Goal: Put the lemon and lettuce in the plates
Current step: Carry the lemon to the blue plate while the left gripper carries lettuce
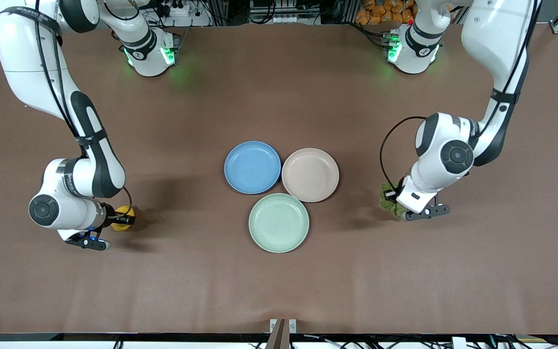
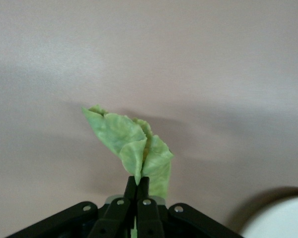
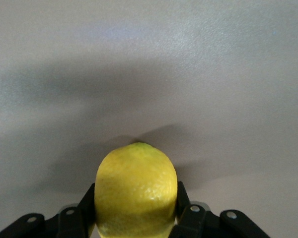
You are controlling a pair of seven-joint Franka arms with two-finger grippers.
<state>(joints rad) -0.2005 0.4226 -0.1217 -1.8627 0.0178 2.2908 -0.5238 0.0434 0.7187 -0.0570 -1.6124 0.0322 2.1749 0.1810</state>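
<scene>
My right gripper (image 1: 122, 219) is shut on the yellow lemon (image 1: 125, 212) and holds it low over the table toward the right arm's end. In the right wrist view the lemon (image 3: 135, 191) sits between the fingers (image 3: 183, 196). My left gripper (image 1: 395, 202) is shut on the green lettuce leaf (image 1: 388, 199), raised over the table toward the left arm's end. In the left wrist view the leaf (image 2: 131, 141) stands out from the pinched fingertips of the gripper (image 2: 137, 182). The blue plate (image 1: 252, 167) and the beige-pink plate (image 1: 310, 175) lie side by side mid-table, both bare.
A mint-green plate (image 1: 279, 223) lies nearer the front camera, touching the other two plates. A pale plate rim (image 2: 280, 218) shows in the left wrist view; I cannot tell which plate it is. The brown table (image 1: 279, 291) is bare around the plates.
</scene>
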